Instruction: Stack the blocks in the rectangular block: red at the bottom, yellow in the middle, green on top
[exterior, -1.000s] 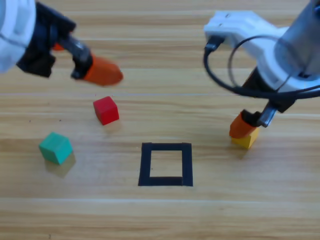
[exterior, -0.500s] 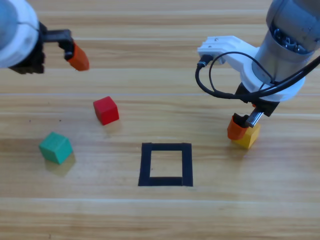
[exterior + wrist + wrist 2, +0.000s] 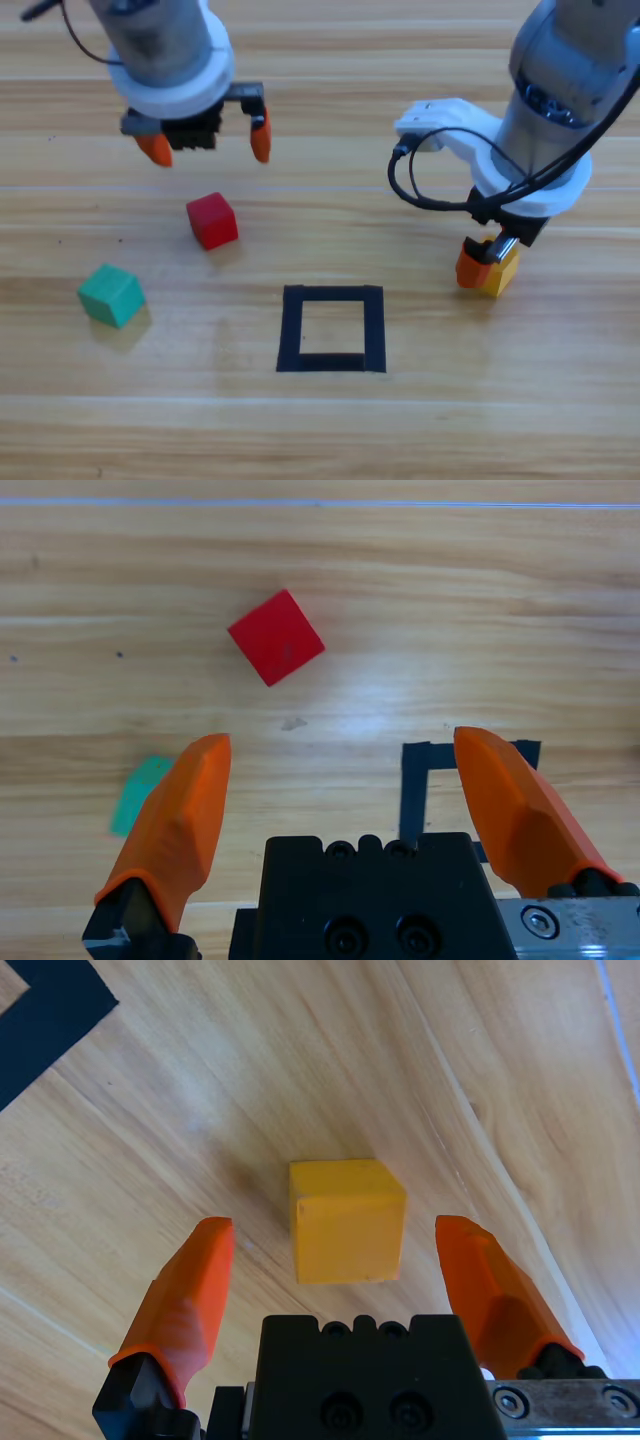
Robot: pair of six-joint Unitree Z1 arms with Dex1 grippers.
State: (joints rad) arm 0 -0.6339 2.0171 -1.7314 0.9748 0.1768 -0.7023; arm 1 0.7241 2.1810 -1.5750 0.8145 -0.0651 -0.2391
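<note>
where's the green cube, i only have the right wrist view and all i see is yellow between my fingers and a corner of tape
Observer: The green cube sits on the table left of the tape outline, well apart from it.
Operator: and red
Observer: The red cube lies on bare wood up and left of the outline, outside it.
Operator: is the left arm on it
Observer: No. The left gripper hangs open beyond the red cube, with nothing between its fingers.
Operator: anything in the square
Observer: Only bare wood inside it.
</note>
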